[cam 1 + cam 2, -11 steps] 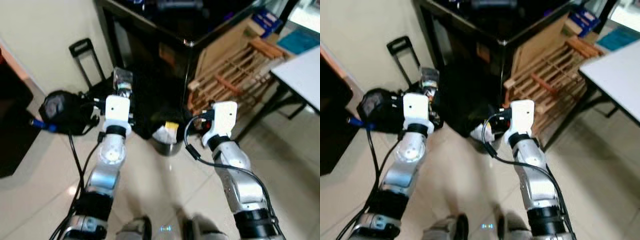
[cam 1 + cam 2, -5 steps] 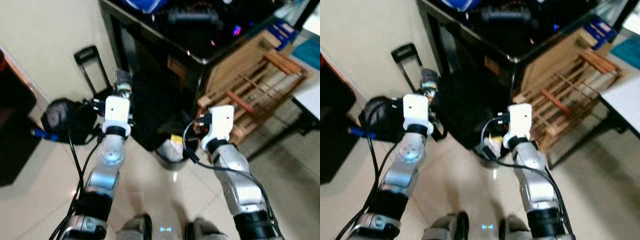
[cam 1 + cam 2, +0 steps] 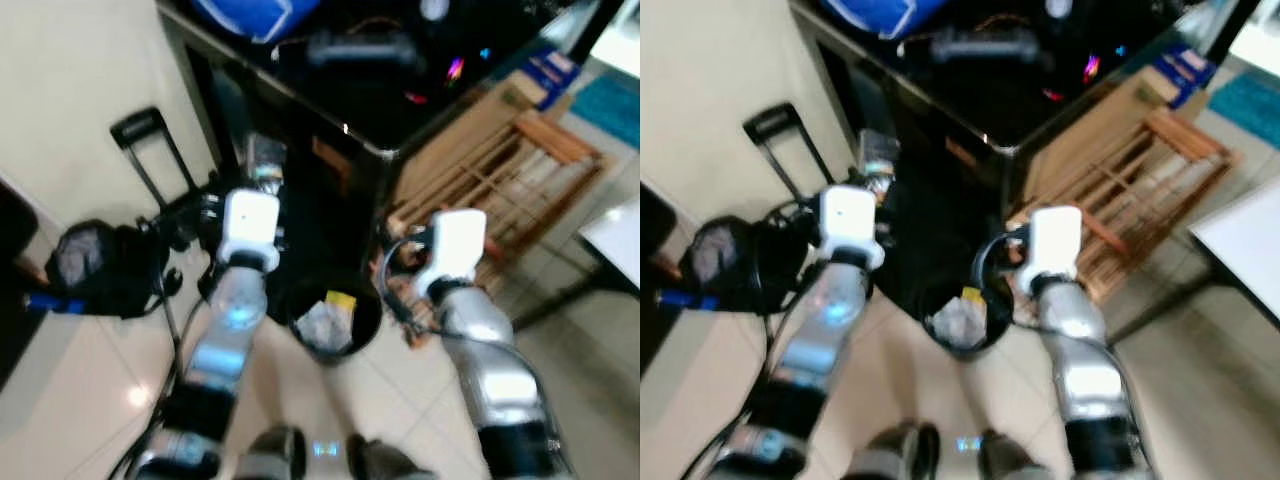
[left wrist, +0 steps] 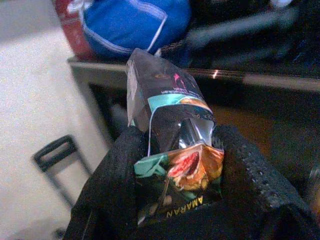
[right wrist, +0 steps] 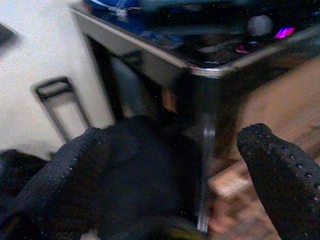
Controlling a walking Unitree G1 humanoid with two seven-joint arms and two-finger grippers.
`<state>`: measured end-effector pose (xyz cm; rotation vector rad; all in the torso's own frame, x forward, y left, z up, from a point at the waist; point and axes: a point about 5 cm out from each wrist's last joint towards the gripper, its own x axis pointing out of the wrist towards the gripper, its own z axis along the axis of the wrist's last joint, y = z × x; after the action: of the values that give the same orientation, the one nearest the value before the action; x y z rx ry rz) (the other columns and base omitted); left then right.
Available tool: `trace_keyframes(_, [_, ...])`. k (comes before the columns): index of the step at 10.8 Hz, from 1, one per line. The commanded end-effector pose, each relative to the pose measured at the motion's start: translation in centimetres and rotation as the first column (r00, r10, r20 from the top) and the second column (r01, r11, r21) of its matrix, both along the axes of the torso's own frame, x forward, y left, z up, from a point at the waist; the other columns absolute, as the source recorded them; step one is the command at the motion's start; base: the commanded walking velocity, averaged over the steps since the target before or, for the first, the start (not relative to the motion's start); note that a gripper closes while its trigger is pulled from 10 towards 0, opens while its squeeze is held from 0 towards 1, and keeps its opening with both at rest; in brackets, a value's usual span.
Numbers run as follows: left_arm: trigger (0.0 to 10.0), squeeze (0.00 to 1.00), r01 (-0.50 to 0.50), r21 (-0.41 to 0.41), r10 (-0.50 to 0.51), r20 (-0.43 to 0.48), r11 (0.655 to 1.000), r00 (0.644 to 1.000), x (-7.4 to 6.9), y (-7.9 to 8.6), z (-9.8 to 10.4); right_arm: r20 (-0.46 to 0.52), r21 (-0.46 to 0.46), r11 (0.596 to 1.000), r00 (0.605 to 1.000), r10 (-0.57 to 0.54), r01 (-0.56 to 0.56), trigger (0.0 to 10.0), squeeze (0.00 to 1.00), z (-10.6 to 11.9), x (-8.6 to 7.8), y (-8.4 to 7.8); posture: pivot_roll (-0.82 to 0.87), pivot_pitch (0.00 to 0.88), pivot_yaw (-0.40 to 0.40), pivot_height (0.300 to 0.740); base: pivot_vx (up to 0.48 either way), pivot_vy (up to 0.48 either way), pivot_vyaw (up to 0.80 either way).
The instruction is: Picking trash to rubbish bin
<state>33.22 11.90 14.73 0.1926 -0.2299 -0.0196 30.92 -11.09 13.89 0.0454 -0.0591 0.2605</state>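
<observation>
Closer now, the bin (image 3: 328, 318) sits low at centre frame. My left gripper (image 4: 172, 165) clamps the snack wrapper (image 4: 172, 145); my right gripper (image 5: 180, 170) hangs open. Next: carry it over the bin and let go.

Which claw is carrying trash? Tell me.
The left claw: its fingers are clamped on a crumpled foil snack wrapper. The right claw has its fingers spread with nothing between them, beside the rubbish bin.

Glossy crinkled foil wrapper (image 4: 172, 150) between rough, matt black rubbery fingers (image 4: 117, 185); glossy black bench (image 3: 400, 110) upper centre; bare wood rack (image 3: 500, 170); shiny tiled floor (image 3: 80, 400).
</observation>
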Motion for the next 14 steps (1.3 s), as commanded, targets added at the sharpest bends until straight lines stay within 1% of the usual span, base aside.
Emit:
trace_keyframes(1, [10.0,0.0,0.014,-0.003,-0.014,0.013,1.0,1.0,0.0,-0.4,0.3,0.011,-0.002,1.0,1.0,-0.013,0.013,10.0,0.0,0.1,-0.1,-0.5,-0.01,0.243,0.04,0.74,0.48,0.0,0.0])
trace_keyframes(3, [10.0,0.0,0.029,0.006,-0.029,0.01,1.0,1.0,0.0,-0.6,0.3,0.012,-0.002,1.0,1.0,-0.012,0.012,10.0,0.0,0.1,-0.1,-0.5,-0.01,0.242,0.042,0.74,0.412,0.0,0.0])
trace_keyframes(6, [10.0,0.0,0.087,0.0,-0.087,0.012,0.996,0.996,-0.3,-1.4,0.2,0.009,-0.006,1.0,1.0,-0.011,0.011,10.0,0.0,0.0,-0.1,-0.4,-0.01,0.242,0.043,0.74,0.0,0.0,0.0])
trace_keyframes(8, [10.0,0.0,0.097,0.003,-0.097,0.004,0.995,0.995,-0.3,-1.4,0.1,0.006,-0.006,1.0,1.0,-0.01,0.01,10.0,0.0,-0.1,-0.1,-0.4,-0.01,0.239,0.045,0.74,0.0,0.0,0.0])
trace_keyframes(10, [10.0,0.0,0.141,-0.008,-0.141,-0.017,0.99,0.99,-0.5,-1.7,-0.4,-0.01,-0.016,1.0,1.0,-0.013,0.013,10.0,0.0,-0.6,-0.2,-0.5,-0.01,0.233,0.046,0.74,0.0,0.0,0.0])
trace_keyframes(11, [10.0,0.0,0.176,-0.014,-0.176,-0.073,0.984,0.982,-0.6,-1.7,-1.7,-0.056,-0.031,0.999,0.998,-0.01,0.008,10.0,0.0,-1.6,-0.4,-0.7,-0.02,0.236,0.045,0.74,0.0,0.0,0.0])
trace_keyframes(12, [10.0,0.0,0.192,-0.006,-0.191,-0.17,0.981,0.967,-0.6,-1.2,-3.9,-0.114,-0.054,0.999,0.993,-0.015,0.009,10.0,0.0,-2.9,-0.7,-1.0,-0.02,0.24,0.043,0.74,0.0,0.0,0.0])
trace_keyframes(13, [10.0,0.0,0.19,-0.003,-0.186,-0.216,0.982,0.958,-0.6,-0.9,-5.1,-0.163,-0.09,0.996,0.986,-0.021,0.006,10.0,0.0,-4.0,-0.9,-1.2,-0.02,0.242,0.041,0.74,0.0,0.0,0.0])
trace_keyframes(14, [10.0,0.0,0.207,-0.009,-0.201,-0.292,0.978,0.935,-0.9,-0.9,-6.9,-0.224,-0.127,0.992,0.974,-0.027,-0.002,10.0,0.0,-5.5,-1.6,-1.6,-0.03,0.255,0.036,0.74,0.0,0.0,0.0])
